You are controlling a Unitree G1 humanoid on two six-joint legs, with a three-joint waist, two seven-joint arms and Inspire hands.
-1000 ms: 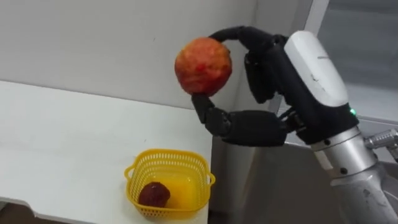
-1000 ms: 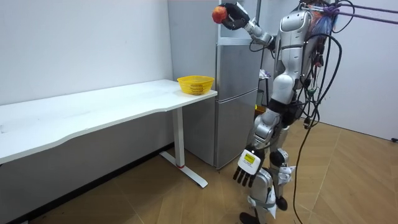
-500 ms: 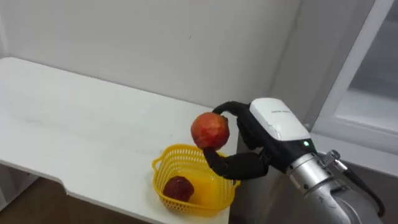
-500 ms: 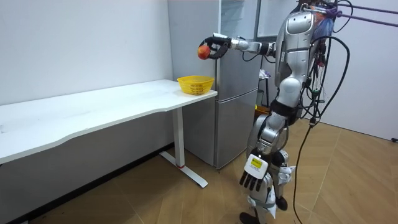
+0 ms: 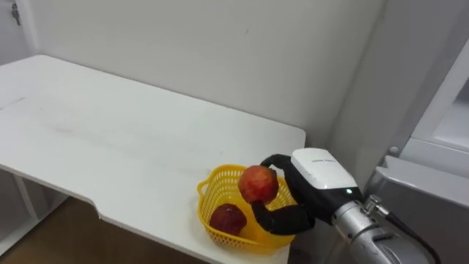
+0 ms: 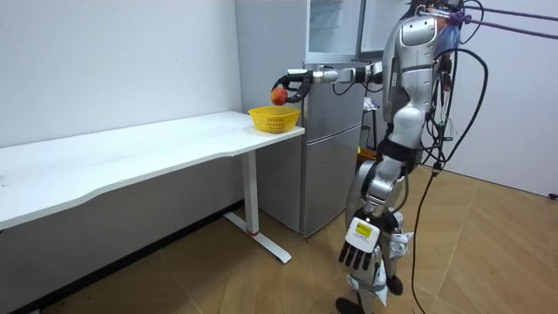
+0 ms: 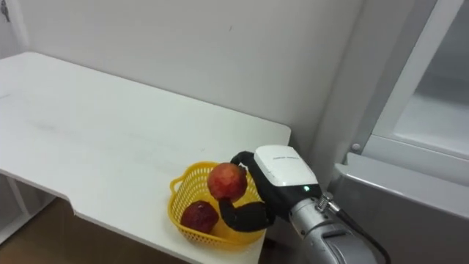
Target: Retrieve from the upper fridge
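Red-orange and round, the fruit (image 5: 258,183) is clamped in the robot's right hand (image 5: 311,183), with fingers (image 5: 272,159) curled over its top and the thumb hooked under it. Just below those fingers a yellow basket (image 5: 207,214) sits at the end of the white table (image 5: 132,139), a darker red fruit (image 5: 228,218) lying inside it. Behind the wrist stands the grey fridge (image 6: 331,148). The left hand (image 6: 359,246) hangs by the leg, fingers loose, holding nothing.

A long white worktop (image 5: 110,139) stands against a plain pale wall (image 5: 220,44), over a wooden floor (image 6: 218,288).
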